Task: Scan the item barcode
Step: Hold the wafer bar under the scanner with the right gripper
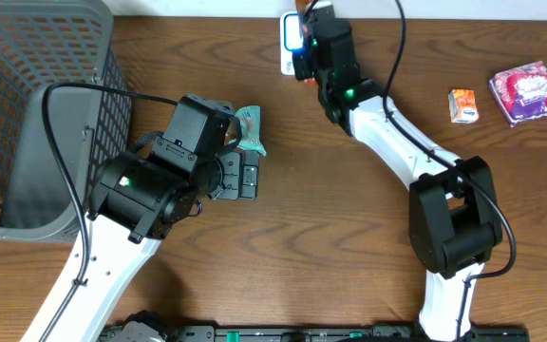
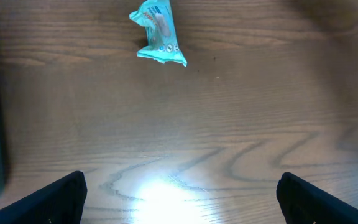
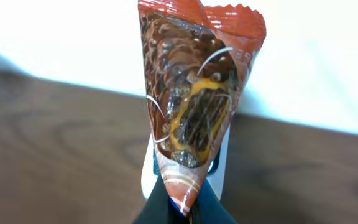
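The snack wrapper (image 3: 194, 106) is red-orange with a brown chocolate picture and white lines. The packet (image 2: 158, 34) is teal; the table (image 2: 229, 124) shows brown wood grain.

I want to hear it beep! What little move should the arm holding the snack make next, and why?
Probably twist the snack packet a little in front of the scanner. The right gripper is shut on it right beside the scanner, but only the picture side shows, no barcode.

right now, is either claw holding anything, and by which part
The right claw pinches the red-orange foil snack wrapper by its narrow end, with the rest sticking out past the fingertips. The left claw is open and holds nothing.
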Tool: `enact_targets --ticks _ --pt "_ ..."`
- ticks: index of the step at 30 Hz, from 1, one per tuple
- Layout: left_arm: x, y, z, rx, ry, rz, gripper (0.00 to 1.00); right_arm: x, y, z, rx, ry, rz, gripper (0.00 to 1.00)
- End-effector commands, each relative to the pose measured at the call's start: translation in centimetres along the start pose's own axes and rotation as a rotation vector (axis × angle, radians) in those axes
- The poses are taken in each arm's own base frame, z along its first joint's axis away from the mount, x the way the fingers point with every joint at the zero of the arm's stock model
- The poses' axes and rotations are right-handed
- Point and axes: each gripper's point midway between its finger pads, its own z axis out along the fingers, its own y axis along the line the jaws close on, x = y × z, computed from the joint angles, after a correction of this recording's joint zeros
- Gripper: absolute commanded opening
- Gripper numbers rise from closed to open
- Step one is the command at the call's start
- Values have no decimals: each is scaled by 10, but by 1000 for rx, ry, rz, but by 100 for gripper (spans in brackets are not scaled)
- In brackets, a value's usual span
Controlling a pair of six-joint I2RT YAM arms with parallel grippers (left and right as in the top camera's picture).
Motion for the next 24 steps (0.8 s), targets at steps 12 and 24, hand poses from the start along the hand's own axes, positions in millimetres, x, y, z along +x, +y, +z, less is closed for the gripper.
enact_targets --ticks 12,24 --pt "0 0 -1 -3 -3 2 98 23 -13 62 -36 103 100 1" --pt "0 0 -1 -3 -3 2 98 3 -121 19 240 237 157 1"
